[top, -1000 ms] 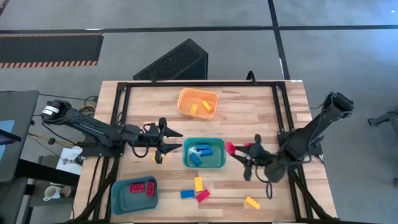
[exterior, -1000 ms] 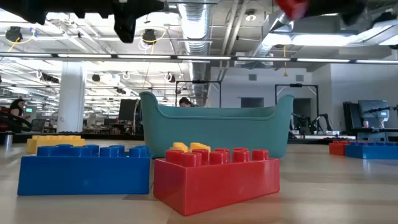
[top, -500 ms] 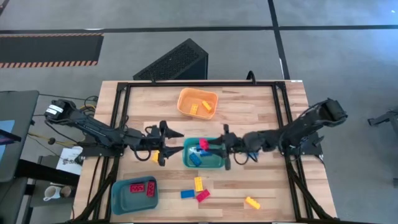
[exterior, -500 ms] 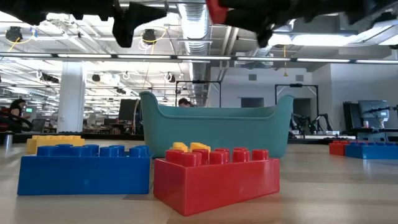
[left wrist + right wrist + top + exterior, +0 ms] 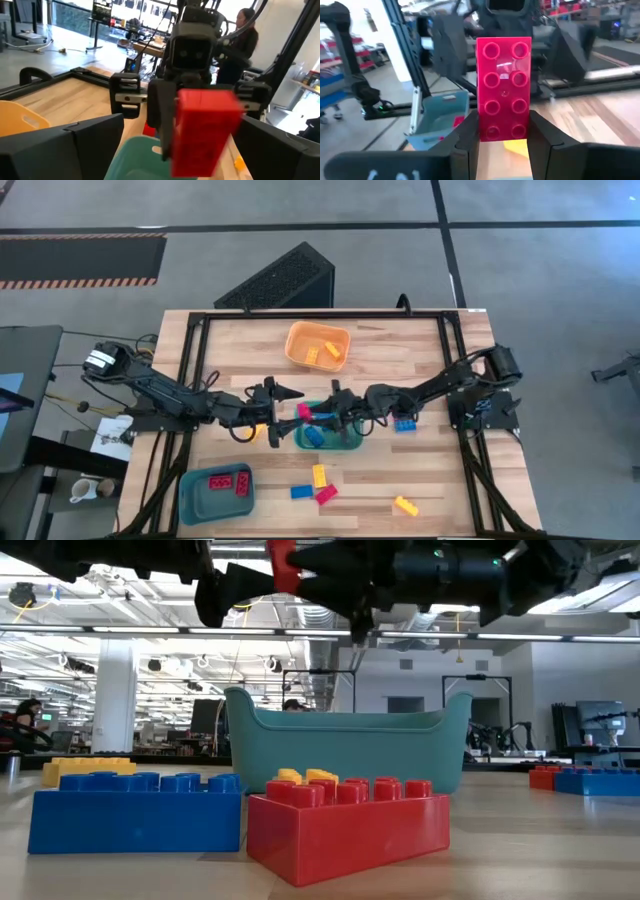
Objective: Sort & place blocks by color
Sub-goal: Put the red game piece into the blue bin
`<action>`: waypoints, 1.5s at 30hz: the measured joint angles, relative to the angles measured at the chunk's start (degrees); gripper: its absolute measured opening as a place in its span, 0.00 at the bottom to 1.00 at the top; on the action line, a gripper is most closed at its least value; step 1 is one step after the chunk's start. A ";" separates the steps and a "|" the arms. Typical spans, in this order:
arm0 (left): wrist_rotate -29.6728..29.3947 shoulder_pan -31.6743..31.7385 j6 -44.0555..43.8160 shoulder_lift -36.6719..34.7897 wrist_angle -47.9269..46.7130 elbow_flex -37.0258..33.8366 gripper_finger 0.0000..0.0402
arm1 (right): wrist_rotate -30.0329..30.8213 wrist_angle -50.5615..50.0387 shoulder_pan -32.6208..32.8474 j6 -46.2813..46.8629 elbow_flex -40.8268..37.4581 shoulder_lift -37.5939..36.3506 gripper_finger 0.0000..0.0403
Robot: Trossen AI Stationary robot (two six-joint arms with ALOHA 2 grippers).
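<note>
Right gripper reaches across the teal bin, jaws clamped on a red block held high above the bin's left end. Red does not belong with the blue blocks lying in that bin; the carry looks like a handover, since the left gripper sits just left of the teal bin, jaws spread wide and empty, facing the red block head-on.

The blue bin, well left and below the teal bin, already holds red blocks, so that is the likely destination. The orange bin beyond the teal bin holds yellow ones.

Against half a second ago: the right arm has stretched further, moving the red block from over the teal bin's middle to its left end. The left gripper has edged slightly toward it. Loose blocks on the tabletop near the teal bin are unchanged.
</note>
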 joint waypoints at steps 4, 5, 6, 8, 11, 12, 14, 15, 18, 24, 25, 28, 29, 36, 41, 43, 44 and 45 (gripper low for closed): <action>0.07 0.41 -0.44 0.56 -0.20 0.08 0.86 | -0.81 -0.17 0.00 0.03 0.95 0.73 0.30; 0.05 0.46 -0.79 0.54 -0.20 0.10 0.85 | -0.87 -0.06 0.00 0.02 1.02 0.81 0.30; 0.03 0.50 -0.91 0.54 -0.17 0.11 0.85 | -0.88 -0.01 0.00 0.02 1.07 0.81 0.30; 0.06 0.49 -0.82 0.54 -0.21 0.11 0.83 | -0.88 -0.48 0.00 0.00 1.07 0.54 0.30; 0.11 0.48 -0.74 0.51 -0.03 0.15 0.78 | -0.85 -0.64 0.00 -0.17 1.07 0.37 0.30; 0.14 0.49 -0.72 0.51 -0.14 0.15 0.76 | -0.84 -0.80 -0.02 -0.11 1.07 0.37 0.30; 0.49 0.48 -0.55 0.51 -0.19 0.15 0.72 | -0.84 -0.88 -0.02 0.06 1.07 0.37 0.30; 0.51 0.46 -0.54 0.51 -0.12 0.15 0.69 | -0.81 -0.88 -0.02 0.08 1.07 0.37 0.30; 0.57 0.44 1.45 0.51 0.28 0.15 0.60 | -0.65 -0.90 -0.02 0.43 1.07 0.36 0.31; 0.54 0.19 3.18 0.49 0.55 0.15 0.31 | 0.16 -1.02 -0.02 3.22 1.07 0.35 0.45; 0.53 0.19 3.34 0.48 0.55 0.15 0.26 | 0.15 -1.02 -0.02 3.22 1.07 0.35 0.49; 0.86 0.19 4.82 -0.01 -0.77 0.15 0.24 | -0.22 -1.16 0.02 3.20 1.07 0.33 0.62; 1.05 0.02 5.71 -1.04 -2.85 0.15 0.24 | -0.29 -1.37 0.02 3.20 1.07 0.33 0.66; -1.45 -4.33 -1.73 -21.27 -31.79 0.13 0.24 | -1.42 -7.30 0.23 3.18 1.17 -2.26 0.80; 10.25 -12.45 -7.89 -31.85 -43.82 0.13 0.24 | -0.90 -8.84 0.08 3.05 1.11 -3.86 0.81; 9.67 -17.36 -10.56 -33.23 -47.14 0.13 0.24 | -0.90 -9.30 0.14 3.03 1.11 -3.96 0.80; 8.51 -19.75 -12.59 -33.38 -48.84 0.16 0.24 | -0.90 -9.35 0.17 3.03 1.11 -3.96 0.79; 6.91 -22.00 -15.17 -33.17 -51.60 0.55 0.24 | -0.90 -9.40 0.15 3.03 1.11 -3.99 0.79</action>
